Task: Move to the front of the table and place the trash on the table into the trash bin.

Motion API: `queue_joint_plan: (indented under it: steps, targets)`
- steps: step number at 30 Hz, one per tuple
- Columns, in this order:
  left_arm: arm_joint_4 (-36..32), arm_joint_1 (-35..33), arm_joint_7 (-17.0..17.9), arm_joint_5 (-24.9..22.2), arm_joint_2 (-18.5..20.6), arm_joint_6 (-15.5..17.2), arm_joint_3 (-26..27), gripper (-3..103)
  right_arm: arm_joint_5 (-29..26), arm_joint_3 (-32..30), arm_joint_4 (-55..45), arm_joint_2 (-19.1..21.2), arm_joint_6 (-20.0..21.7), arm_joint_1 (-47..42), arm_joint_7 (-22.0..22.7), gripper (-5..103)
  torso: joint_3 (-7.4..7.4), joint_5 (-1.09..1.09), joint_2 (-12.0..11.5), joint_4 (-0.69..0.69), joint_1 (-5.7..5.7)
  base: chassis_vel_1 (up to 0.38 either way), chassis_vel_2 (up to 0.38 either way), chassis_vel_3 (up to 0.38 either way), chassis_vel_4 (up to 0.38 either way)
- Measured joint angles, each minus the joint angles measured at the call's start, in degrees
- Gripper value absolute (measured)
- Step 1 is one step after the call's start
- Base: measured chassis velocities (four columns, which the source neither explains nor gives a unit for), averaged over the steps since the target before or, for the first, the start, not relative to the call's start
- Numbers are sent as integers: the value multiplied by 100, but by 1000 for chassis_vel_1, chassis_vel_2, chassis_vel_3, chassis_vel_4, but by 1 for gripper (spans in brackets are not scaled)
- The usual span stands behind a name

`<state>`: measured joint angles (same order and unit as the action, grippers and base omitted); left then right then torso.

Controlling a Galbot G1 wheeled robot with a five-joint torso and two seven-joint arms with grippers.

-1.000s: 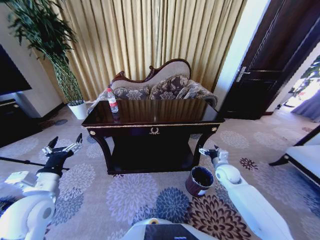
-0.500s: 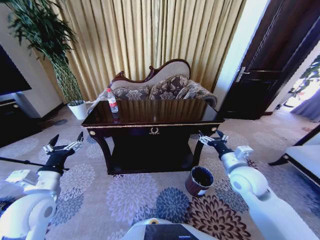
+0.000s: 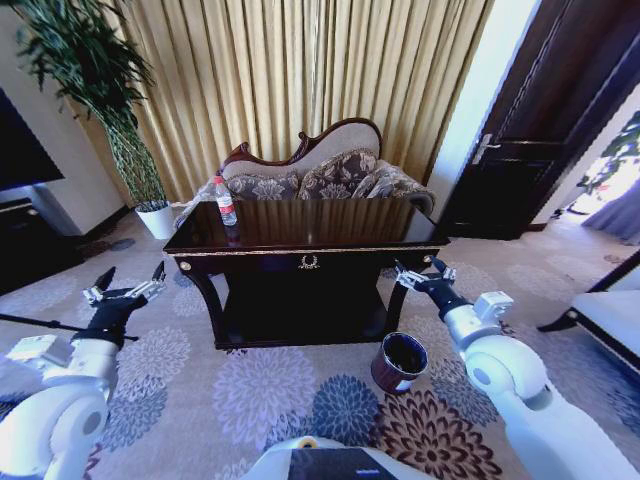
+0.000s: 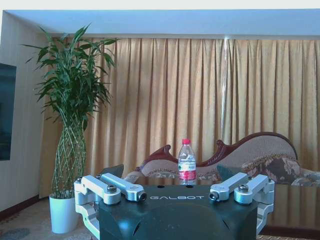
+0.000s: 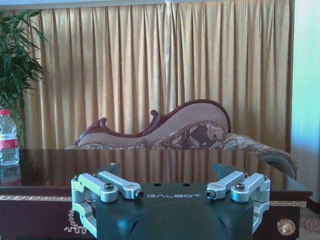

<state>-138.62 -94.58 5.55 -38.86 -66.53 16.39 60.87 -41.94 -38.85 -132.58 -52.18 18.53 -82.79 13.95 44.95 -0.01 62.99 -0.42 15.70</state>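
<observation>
The near-black table [image 3: 300, 232] with gold trim stands straight ahead, in front of a sofa. A clear water bottle [image 3: 226, 201] with a red cap and label, the trash, stands upright at the table's far left corner; it is also the bottle [image 4: 187, 161] in the left wrist view and the bottle [image 5: 7, 137] in the right wrist view. The dark maroon trash bin [image 3: 400, 362] sits on the carpet by the table's front right leg. My left gripper [image 3: 132, 277] hovers open, left of the table. My right gripper [image 3: 422, 271] is open by the front right corner, above the bin.
A carved sofa [image 3: 320, 172] stands behind the table before gold curtains. A tall plant in a white pot [image 3: 157, 220] is at the back left, a dark door [image 3: 540, 140] at the right. Patterned carpet [image 3: 260, 390] lies open in front of the table.
My right arm has lifted from beside the bin to a little above the height of the table top, its gripper now pointing at the table. The left arm has barely moved.
</observation>
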Motion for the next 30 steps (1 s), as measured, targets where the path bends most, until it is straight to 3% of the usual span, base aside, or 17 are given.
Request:
queue_joint_plan:
  steps: [30]
  targets:
    - [-88, -36, -3, 20, -47, 9, -13, 100, 146, 222, -204, -77, -136, -210, -3, 100, 0, 0, 0, 0, 0, -58, 57, 62, -59]
